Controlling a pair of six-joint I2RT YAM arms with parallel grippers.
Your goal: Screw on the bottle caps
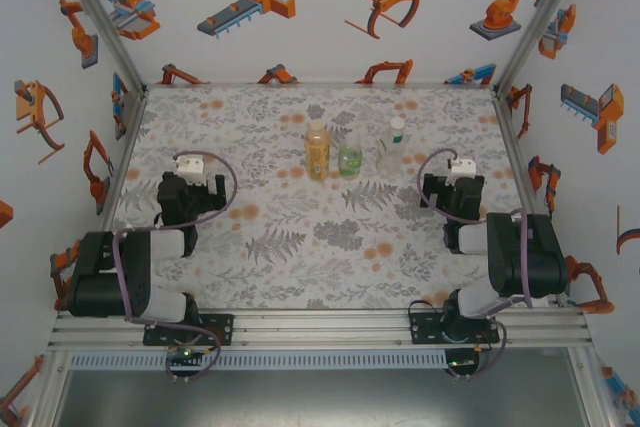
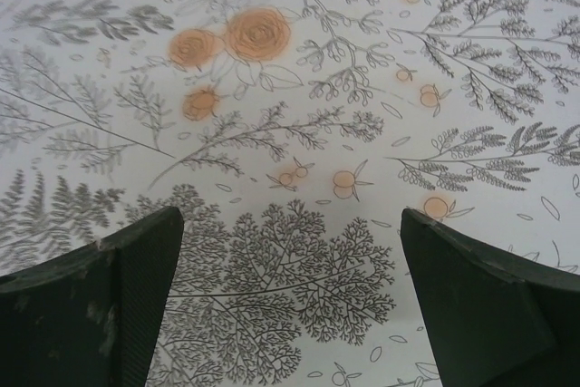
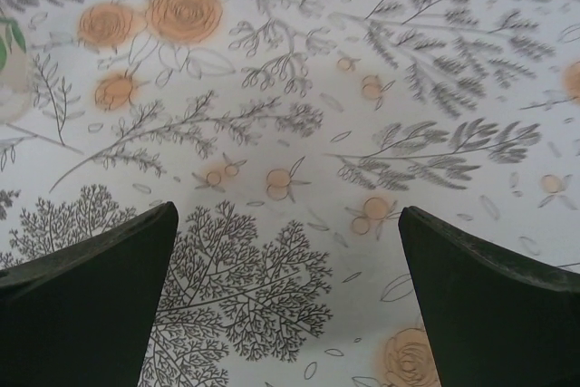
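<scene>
Left gripper (image 2: 290,217) jaws gape wide, dark matte wedges, bases cut off below. The right gripper (image 3: 285,213) is just as wide and empty. Flat floral cloth (image 1: 270,247) underneath. Upper centre of the top view: clear plastic bottles (image 1: 350,155) upright in a row, bottle caps (image 1: 398,124) mere pale specks at the necks.

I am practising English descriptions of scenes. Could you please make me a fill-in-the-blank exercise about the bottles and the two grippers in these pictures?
1. A row of ____ bottles stands on the flowered table.
2. In the top view, the amber bottle is at the ____ end of that row.
3. The left gripper and the right gripper are both ____ and hold nothing.

Missing words: three; left; open.
</scene>
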